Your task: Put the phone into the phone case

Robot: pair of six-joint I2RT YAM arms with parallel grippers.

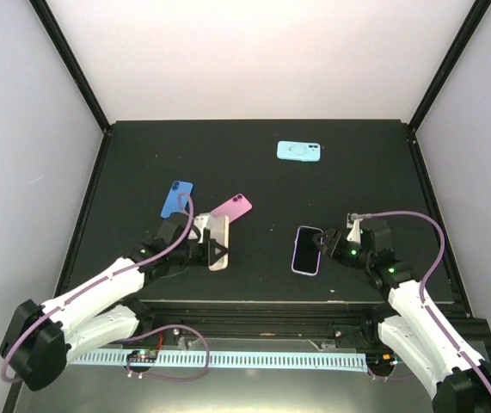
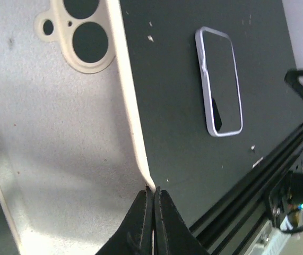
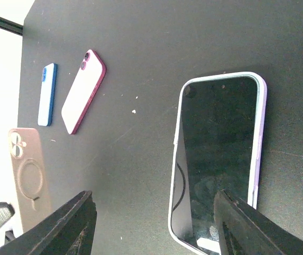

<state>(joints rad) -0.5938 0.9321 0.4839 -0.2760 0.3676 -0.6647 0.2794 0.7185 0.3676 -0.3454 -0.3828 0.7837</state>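
The phone [image 1: 306,249] lies screen up on the black table, a dark display in a lilac frame; it also shows in the right wrist view [image 3: 220,159] and the left wrist view [image 2: 220,79]. My right gripper [image 1: 327,243] [image 3: 154,199] is open at the phone's near end, one finger above the screen and the other over bare table. The beige phone case [image 1: 218,237] [image 2: 55,133], with a camera cutout, lies left of centre. My left gripper [image 1: 213,252] [image 2: 152,192] is shut on the case's thin rim.
A pink phone-shaped item [image 1: 231,206] [image 3: 85,90] and a blue one [image 1: 176,199] [image 3: 47,94] lie just behind the beige case. A light blue case [image 1: 300,151] sits at the back. The table's black rail [image 2: 257,175] runs along the near edge.
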